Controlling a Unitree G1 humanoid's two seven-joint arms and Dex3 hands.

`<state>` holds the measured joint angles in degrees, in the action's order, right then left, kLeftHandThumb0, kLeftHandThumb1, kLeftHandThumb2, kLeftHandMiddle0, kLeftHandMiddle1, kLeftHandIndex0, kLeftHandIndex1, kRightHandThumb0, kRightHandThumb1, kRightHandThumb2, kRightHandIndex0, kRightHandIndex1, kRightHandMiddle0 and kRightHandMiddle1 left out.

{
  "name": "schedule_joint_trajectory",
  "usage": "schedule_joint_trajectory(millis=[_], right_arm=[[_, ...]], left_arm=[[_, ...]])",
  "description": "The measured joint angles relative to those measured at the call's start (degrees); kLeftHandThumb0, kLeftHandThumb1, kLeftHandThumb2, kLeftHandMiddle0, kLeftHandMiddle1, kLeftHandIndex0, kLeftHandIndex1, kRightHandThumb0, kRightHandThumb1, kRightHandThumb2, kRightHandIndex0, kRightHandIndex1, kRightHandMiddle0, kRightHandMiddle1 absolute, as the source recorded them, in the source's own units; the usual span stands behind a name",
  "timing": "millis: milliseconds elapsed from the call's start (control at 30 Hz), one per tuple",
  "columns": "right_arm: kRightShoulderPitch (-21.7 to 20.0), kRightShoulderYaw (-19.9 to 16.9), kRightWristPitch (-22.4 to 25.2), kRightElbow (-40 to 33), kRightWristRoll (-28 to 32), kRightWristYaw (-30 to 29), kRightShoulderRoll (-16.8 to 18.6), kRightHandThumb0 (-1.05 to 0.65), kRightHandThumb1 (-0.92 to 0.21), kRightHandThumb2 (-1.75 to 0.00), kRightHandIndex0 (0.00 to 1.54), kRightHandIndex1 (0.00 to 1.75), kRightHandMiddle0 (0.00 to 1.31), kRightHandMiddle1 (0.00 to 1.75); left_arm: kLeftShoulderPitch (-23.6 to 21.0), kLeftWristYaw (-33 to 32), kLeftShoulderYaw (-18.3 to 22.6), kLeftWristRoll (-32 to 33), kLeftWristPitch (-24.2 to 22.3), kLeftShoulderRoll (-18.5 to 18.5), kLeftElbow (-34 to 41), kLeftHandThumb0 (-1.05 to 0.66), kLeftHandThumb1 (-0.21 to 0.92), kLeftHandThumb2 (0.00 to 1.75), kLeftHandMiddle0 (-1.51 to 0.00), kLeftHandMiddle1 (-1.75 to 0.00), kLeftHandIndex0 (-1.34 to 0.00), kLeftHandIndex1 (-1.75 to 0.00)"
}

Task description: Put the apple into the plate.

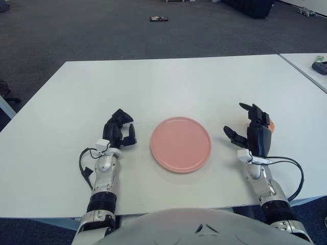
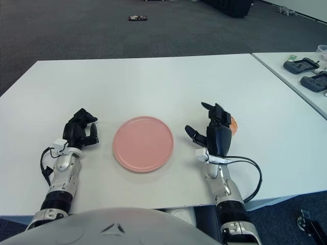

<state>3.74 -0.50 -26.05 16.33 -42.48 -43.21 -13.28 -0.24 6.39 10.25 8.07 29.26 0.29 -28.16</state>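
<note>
A pink plate (image 1: 180,144) lies on the white table (image 1: 168,87) in front of me, with nothing on it. The apple (image 1: 272,125) is an orange-red sliver just right of my right hand, mostly hidden behind it. My right hand (image 1: 251,127) stands right of the plate with its fingers spread open, close beside the apple, holding nothing. My left hand (image 1: 122,130) shows left of the plate with its fingers curled and empty.
A second white table (image 2: 306,76) stands at the right with dark devices (image 2: 302,65) on it. A small dark object (image 1: 159,19) lies on the grey carpet far behind. A cable (image 1: 291,168) runs from my right wrist.
</note>
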Motion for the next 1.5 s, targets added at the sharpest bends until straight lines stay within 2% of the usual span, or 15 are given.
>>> schedule_joint_trajectory(millis=[267,500,667,767,933,1233,1500], right_arm=[[0.1,-0.21,5.94,-2.47,-1.98,-1.57,-1.27,-0.9,-0.49,-0.81,0.0,0.0,0.0,0.03],[-0.55,-0.38,11.2,-0.25,-4.06,-5.39,-3.45,-0.96,-0.46,-0.79,0.0,0.0,0.0,0.0],[2.44,-0.76,18.13,-8.87,-7.73,-6.38,-2.82,-0.98,-0.45,-0.78,0.0,0.0,0.0,0.0],[1.44,-0.85,21.69,-9.16,-8.8,-9.04,-2.44,-0.97,-0.45,-0.78,0.0,0.0,0.0,0.0],[1.05,-1.03,26.1,-9.43,-8.61,-9.03,-1.54,-0.94,-0.44,-0.78,0.0,0.0,0.0,0.0],[1.65,-1.31,31.89,-9.92,-5.99,-3.83,-0.79,-0.91,-0.39,-0.84,0.0,0.0,0.0,0.0],[0.61,-2.03,38.35,-9.27,-2.95,8.02,-2.38,-0.96,-0.44,-0.83,0.0,0.0,0.0,0.0]], left_arm=[[-0.08,0.57,0.05,0.48,-0.03,0.0,-0.07,-0.55,0.17,1.51,-1.29,-1.75,-0.74,-1.75],[-0.12,1.09,0.22,0.51,0.1,0.0,-0.3,-0.54,0.18,1.5,-1.28,-1.75,-0.73,-1.75],[-0.16,1.29,0.42,0.57,0.25,-0.03,-0.4,-0.54,0.18,1.5,-1.28,-1.75,-0.73,-1.75],[-0.28,1.34,0.46,0.56,0.24,-0.03,-0.57,-0.55,0.17,1.51,-1.29,-1.75,-0.74,-1.75],[-0.31,1.34,0.44,0.48,0.27,-0.06,-0.59,-0.56,0.15,1.54,-1.31,-1.75,-0.76,-1.75],[-0.29,1.33,0.43,0.26,0.26,-0.04,-0.63,-0.57,0.13,1.56,-1.32,-1.75,-0.78,-1.75],[-0.25,1.29,0.46,0.06,0.28,-0.04,-0.64,-0.57,0.14,1.55,-1.31,-1.75,-0.77,-1.75]])
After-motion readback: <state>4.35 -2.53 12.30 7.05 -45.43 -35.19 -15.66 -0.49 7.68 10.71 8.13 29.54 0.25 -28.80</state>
